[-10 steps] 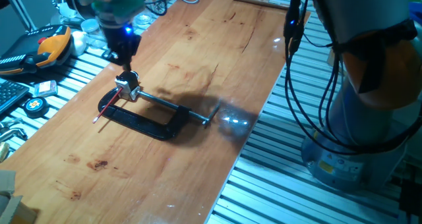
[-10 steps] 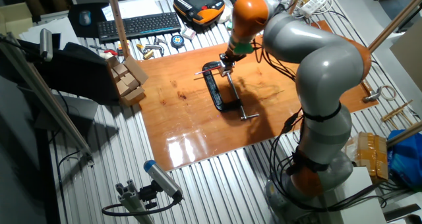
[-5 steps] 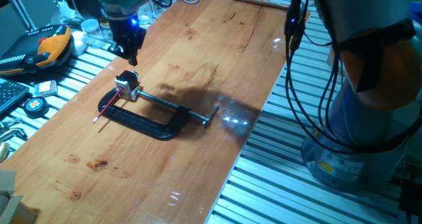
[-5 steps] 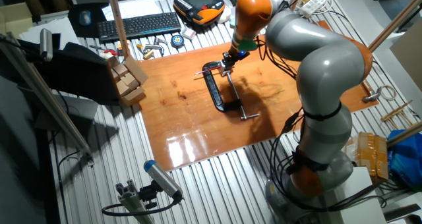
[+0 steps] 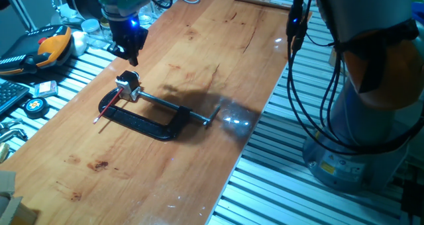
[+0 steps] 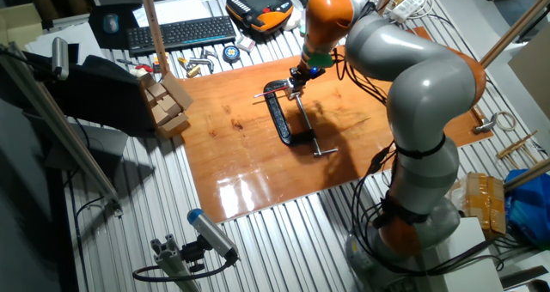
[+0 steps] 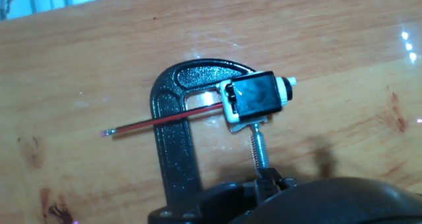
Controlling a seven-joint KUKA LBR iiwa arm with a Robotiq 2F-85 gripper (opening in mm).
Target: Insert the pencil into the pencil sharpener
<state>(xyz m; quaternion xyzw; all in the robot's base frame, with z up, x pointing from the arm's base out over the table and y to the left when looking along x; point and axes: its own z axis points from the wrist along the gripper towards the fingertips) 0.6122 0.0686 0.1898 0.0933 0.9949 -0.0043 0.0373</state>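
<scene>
The pencil sharpener (image 7: pixel 254 95), a small silver-white block with a black top, sits clamped in the black C-clamp (image 7: pixel 175 151) on the wooden table. The red pencil (image 7: pixel 165 120) lies across the clamp's frame with one end in the sharpener's side. Both also show in one fixed view, sharpener (image 5: pixel 128 86) and pencil (image 5: pixel 109 107). My gripper (image 5: pixel 126 55) hangs a little above and behind the sharpener, apart from it and empty; its fingers are shut. In the other fixed view the gripper (image 6: pixel 299 76) is just above the clamp (image 6: pixel 282 120). Dark finger parts show at the bottom of the hand view.
The clamp's silver screw rod (image 5: pixel 179 109) runs right toward the table's edge. A keyboard (image 6: pixel 185 33), an orange-black pendant (image 5: pixel 50 46), a tape measure (image 5: pixel 34 106) and small tools lie off the table's left side. Wooden blocks (image 6: pixel 168 103) stand by the near left corner.
My gripper has risen from just above the sharpener and drawn back a little, then held almost still. The pencil, sharpener and clamp have not moved.
</scene>
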